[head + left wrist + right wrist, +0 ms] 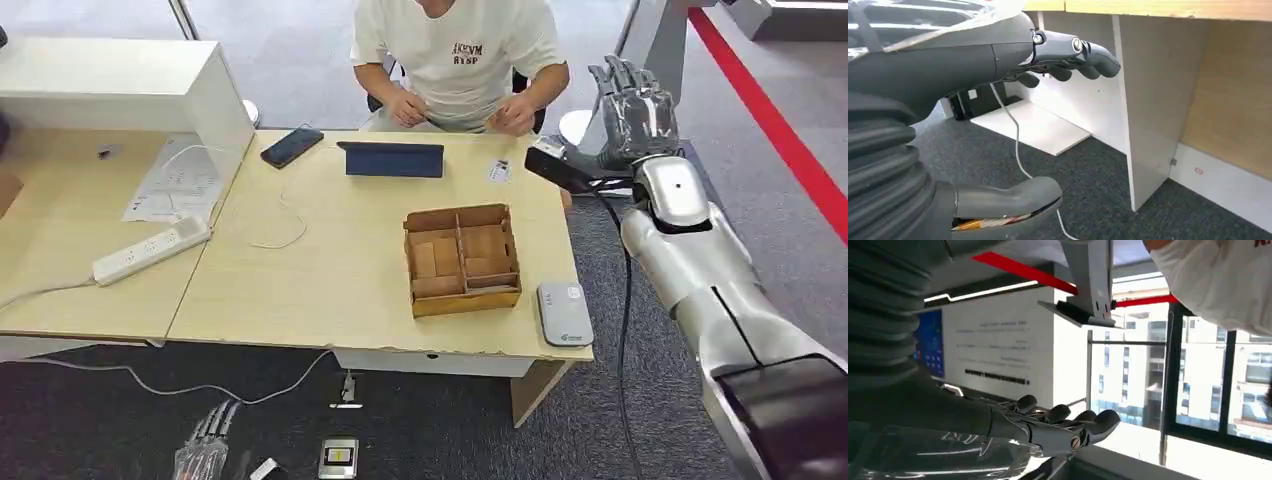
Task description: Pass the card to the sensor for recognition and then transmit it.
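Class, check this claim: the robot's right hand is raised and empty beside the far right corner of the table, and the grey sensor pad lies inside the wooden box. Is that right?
One detail is wrong. In the head view the grey sensor pad lies on the table beside the wooden box, not inside it. The right hand is indeed raised and empty.

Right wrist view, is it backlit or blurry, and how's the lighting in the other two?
Right wrist view: backlit by bright windows, right hand dim and soft. Head view: even light, table sharp. Left wrist view: left hand shaded under the tabletop, reasonably sharp.
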{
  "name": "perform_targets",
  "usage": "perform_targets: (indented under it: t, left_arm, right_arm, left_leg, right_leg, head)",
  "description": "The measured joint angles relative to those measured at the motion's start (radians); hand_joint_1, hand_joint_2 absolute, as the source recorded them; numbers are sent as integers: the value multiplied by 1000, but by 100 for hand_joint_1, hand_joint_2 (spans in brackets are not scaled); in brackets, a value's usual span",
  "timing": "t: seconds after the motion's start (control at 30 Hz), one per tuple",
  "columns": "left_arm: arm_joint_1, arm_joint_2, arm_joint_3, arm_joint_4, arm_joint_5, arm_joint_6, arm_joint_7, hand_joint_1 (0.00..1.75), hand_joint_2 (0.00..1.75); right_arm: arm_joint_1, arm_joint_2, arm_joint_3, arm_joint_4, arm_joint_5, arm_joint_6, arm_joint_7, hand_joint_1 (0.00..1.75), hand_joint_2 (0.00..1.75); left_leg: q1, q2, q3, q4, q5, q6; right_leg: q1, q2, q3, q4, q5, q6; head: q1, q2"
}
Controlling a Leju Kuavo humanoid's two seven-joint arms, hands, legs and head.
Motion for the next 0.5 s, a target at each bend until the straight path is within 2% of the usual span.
perform_targets:
  t: [0.07, 0.17, 0.23, 0.33, 0.43, 0.5]
  left_arm:
    - [0, 3, -4, 2, 0, 0, 0, 0, 175]
    - [0, 10, -13, 5, 12, 0, 0, 0, 175]
    - [0, 16, -18, 9, 19, 0, 0, 0, 175]
    - [0, 25, -16, 16, 10, 0, 0, 0, 175]
    - [-3, 32, 11, 23, -36, 0, 0, 0, 175]
    - [-8, 36, 56, 26, -89, 0, 0, 0, 175]
  right_arm:
    - [-3, -3, 3, -11, 43, -62, -35, 0, 0]
    - [0, -11, 19, -42, 144, -207, -93, 0, 0]
    - [29, -33, 36, -124, 235, -273, -133, 0, 0]
    - [111, -91, 39, -319, 318, -278, -211, 0, 0]
    - [230, -142, 4, -537, 306, -278, -256, 0, 0]
    - [296, -158, -48, -658, 281, -278, -277, 0, 0]
  left_leg:
    - [0, 0, 0, 0, 0, 0]
    - [0, -1, 0, 0, 0, 0]
    - [1, 0, 1, 0, 0, 0]
    - [1, -1, 2, 0, 0, 0]
    - [1, -1, 2, 0, -1, 0]
    - [0, 0, 2, 0, -1, 0]
  right_leg:
    - [0, 0, 0, 0, 0, 0]
    - [0, 0, 0, 0, 0, 0]
    - [1, 0, 1, 0, 0, 0]
    - [0, 0, 2, -1, 0, 0]
    - [0, -1, 3, -1, -1, 1]
    - [0, 0, 3, -1, -1, 1]
  head:
    - [0, 0]
    - [0, 0]
    - [-1, 0]
    - [0, 0]
    - [0, 0]
    - [0, 0]
